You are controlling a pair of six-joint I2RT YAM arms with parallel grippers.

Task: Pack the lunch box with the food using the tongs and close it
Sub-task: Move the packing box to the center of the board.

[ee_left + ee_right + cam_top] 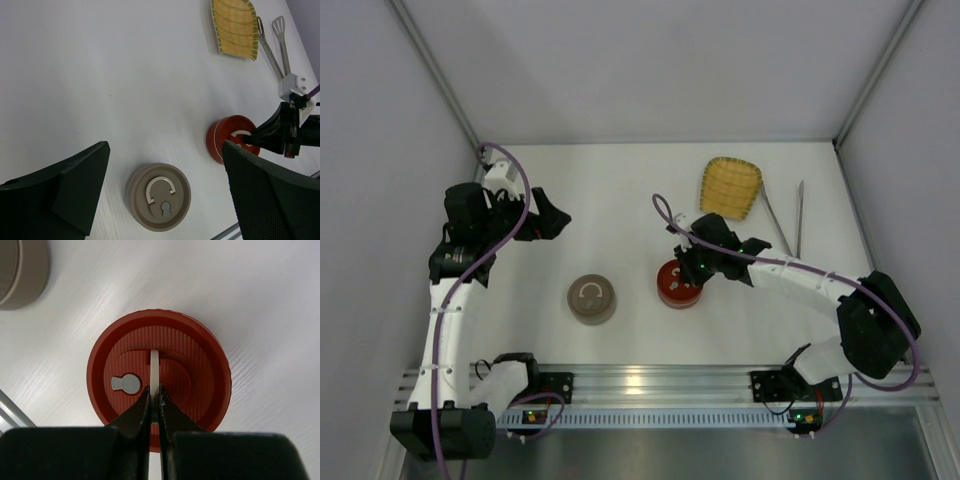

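A round red lunch box (670, 287) (218, 140) (200, 360) with its lid on stands mid-table. My right gripper (692, 272) (155, 392) is shut on the lid's upright white ring handle (155, 365). A second, taupe round lidded box (591, 299) (157, 195) (20, 275) sits to its left, its ring handle lying flat. My left gripper (555, 218) (165, 150) hangs open and empty above the table's left side, apart from both boxes. The silver tongs (800, 215) (270, 50) lie at the back right. The food is not in view.
A yellow woven tray (730, 188) (232, 25) lies at the back right, just left of the tongs. White walls close in the table at the back and sides. An aluminium rail (650, 380) runs along the near edge.
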